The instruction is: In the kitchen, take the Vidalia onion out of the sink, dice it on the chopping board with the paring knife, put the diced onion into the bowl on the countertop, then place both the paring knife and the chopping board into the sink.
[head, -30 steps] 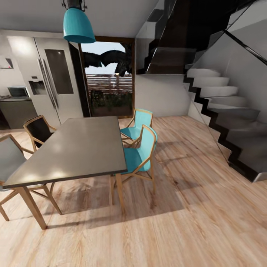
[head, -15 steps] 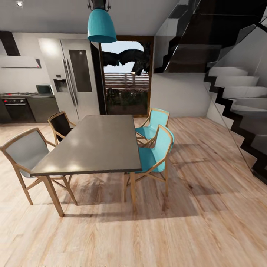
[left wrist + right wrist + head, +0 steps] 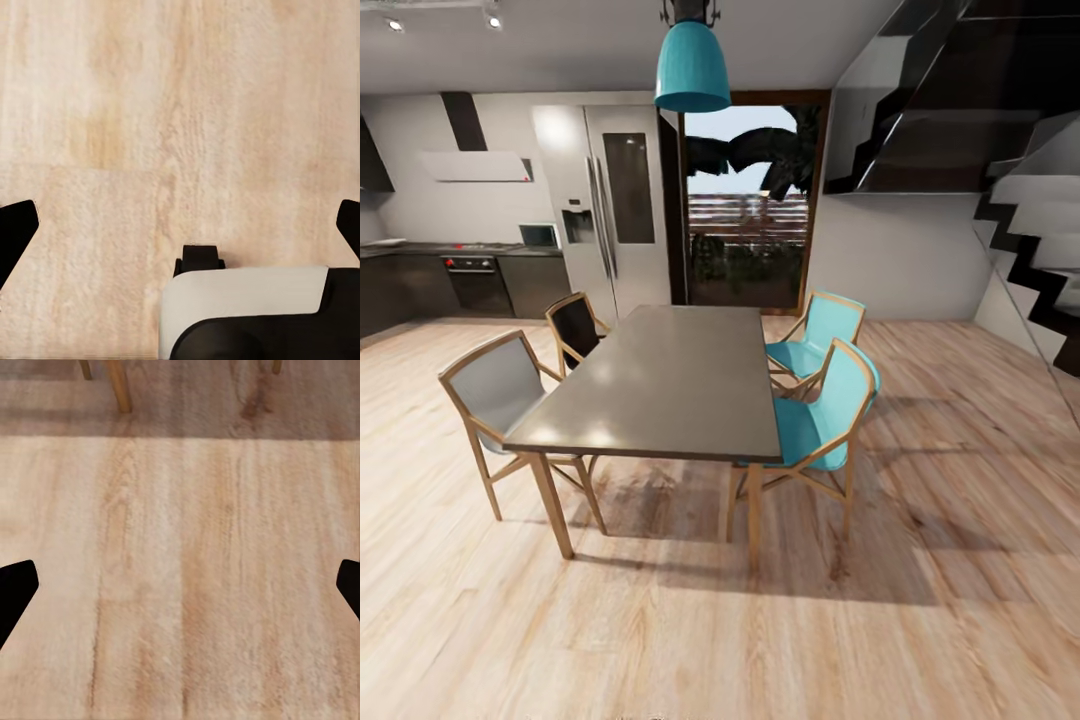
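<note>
Two grippers, left gripper (image 3: 180, 225) and right gripper (image 3: 180, 585), hang spread wide and empty over the wood floor (image 3: 960, 600); we face a dining table (image 3: 670, 385), the kitchen (image 3: 470, 270) behind.

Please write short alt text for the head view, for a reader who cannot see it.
A grey dining table stands on a light wood floor with two turquoise chairs on one side and a grey chair and a black chair on the other. Behind are a steel refrigerator, kitchen counters and a staircase.
</note>
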Robot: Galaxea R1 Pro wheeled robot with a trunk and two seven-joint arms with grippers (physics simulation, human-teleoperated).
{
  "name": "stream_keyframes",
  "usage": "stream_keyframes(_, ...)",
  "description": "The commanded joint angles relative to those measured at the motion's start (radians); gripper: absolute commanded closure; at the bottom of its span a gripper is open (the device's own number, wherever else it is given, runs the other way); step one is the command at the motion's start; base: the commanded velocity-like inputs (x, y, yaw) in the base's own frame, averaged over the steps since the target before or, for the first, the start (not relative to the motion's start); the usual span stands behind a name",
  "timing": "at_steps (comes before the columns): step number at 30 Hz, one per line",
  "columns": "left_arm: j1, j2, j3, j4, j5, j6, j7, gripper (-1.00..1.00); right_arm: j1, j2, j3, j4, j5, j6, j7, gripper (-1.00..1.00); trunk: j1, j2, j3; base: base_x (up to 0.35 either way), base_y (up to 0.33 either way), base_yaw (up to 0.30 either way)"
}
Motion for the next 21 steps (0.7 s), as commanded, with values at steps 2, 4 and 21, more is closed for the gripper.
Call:
stream_keyframes(2, 0.000, 0.000, 0.001, -0.001, 0.001, -0.002, 0.000, -1.00, 0.000, 0.000, 0.000, 0.001, 0.000, -0.003, -0.003, -1.00, 0.000, 0.000, -0.002, 0.000, 0.000, 0.275)
stream_keyframes(4, 0.000, 0.000, 0.001, 0.000, 0.001, -0.002, 0.000, -1.00, 0.000, 0.000, -0.001, 0.001, 0.000, -0.003, -0.003, -1.00, 0.000, 0.000, -0.003, 0.000, 0.000, 0.275)
stream_keyframes(21, 0.000, 0.000, 0.000, 0.000, 0.001, -0.010, 0.000, -1.00, 0.000, 0.000, -0.001, 0.044, 0.003, -0.004, -0.003, -1.00, 0.000, 0.000, -0.013, 0.000, 0.000, 0.275)
